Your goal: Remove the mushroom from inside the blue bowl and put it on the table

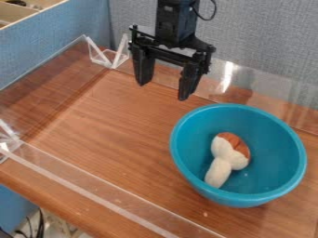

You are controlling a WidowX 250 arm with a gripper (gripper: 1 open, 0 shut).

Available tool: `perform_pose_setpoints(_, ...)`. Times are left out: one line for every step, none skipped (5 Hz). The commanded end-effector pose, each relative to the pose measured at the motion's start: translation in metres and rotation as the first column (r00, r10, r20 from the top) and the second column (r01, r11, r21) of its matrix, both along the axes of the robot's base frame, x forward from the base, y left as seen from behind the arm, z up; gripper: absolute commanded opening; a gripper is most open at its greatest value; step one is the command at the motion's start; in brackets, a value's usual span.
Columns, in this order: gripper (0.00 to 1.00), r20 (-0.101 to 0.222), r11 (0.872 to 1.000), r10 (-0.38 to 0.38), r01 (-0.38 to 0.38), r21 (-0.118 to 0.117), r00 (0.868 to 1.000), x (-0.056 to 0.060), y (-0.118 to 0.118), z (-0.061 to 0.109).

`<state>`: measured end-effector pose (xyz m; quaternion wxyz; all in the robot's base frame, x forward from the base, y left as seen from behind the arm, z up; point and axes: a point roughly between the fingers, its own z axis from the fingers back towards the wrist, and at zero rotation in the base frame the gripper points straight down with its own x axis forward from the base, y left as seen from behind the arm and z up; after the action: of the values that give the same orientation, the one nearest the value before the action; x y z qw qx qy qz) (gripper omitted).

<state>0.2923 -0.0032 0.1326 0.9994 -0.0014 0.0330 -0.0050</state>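
The mushroom [226,158] lies on its side in the bottom of the blue bowl [269,126], which sits at the right front of the worktop [99,121]. Its cream stem points toward the camera and slightly left, while the reddish-brown cap sits at the far end, nearer the bowl's back wall, so its long axis runs roughly front to back with a slight slant. The gripper [165,82] hangs above the back of the worktop, pointing straight down, its two dark jaws standing wide apart with nothing between them. It is outside the bowl altogether, behind the bowl's far-left rim and well apart from the mushroom. From the jaws, the mushroom therefore lies toward the camera and to the right, and lower, down inside the bowl's deep sides. That offset is what the coming move appears to turn on: the arm would need to travel forward and rightward over the rim before descending into the bowl. Judging from how the jaws are set, their gap seems to run roughly left to right, which would put them across the mushroom's long axis and suit a pinch on the thick stem or at the cap. The removal has not begun; bare wood lies open to the left of the bowl for setting the mushroom down.
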Motion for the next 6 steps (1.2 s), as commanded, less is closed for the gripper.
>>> perform_pose_setpoints(1.00,0.001,0.999,-0.051,0.051,-0.008,0.999,0.000,-0.015,-0.005)
perform_pose_setpoints(1.00,0.002,0.994,-0.105,0.105,-0.015,0.994,-0.001,-0.032,-0.011)
perform_pose_setpoints(1.00,0.011,0.983,-0.182,0.182,-0.024,0.983,-0.005,-0.057,-0.019)
perform_pose_setpoints(1.00,0.025,0.960,-0.277,0.278,-0.029,0.961,-0.010,-0.086,-0.028)
perform_pose_setpoints(1.00,0.026,0.929,-0.369,0.370,-0.030,0.929,-0.016,-0.102,-0.048)
perform_pose_setpoints(1.00,0.010,0.926,-0.377,0.377,-0.032,0.926,-0.017,-0.104,-0.067)
